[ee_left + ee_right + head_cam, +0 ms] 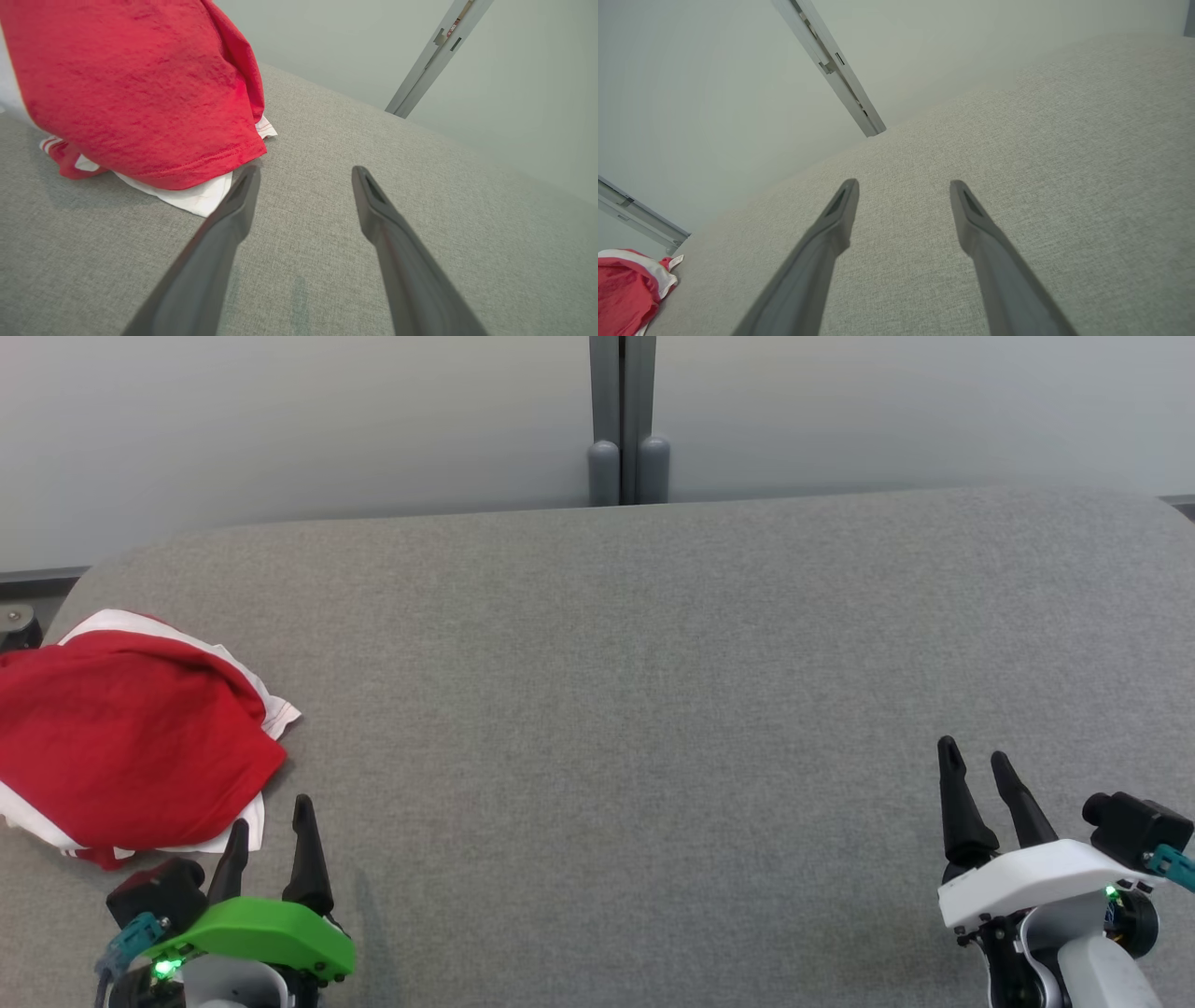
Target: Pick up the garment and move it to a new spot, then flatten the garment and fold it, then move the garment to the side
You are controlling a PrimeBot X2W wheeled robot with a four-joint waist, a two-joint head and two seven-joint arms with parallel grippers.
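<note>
Head view: red-and-white garment (131, 737) bunched at left of the worktop (607, 709); left tool (269, 813) just beside it, right tool (974, 750) well apart, both spread, empty.

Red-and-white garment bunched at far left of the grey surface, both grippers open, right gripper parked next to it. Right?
One thing is off: the left gripper, not the right gripper, sits next to the garment; the right one is far across the grey surface. The head view shows it. The rest holds: garment bunched at far left, both grippers open.
</note>
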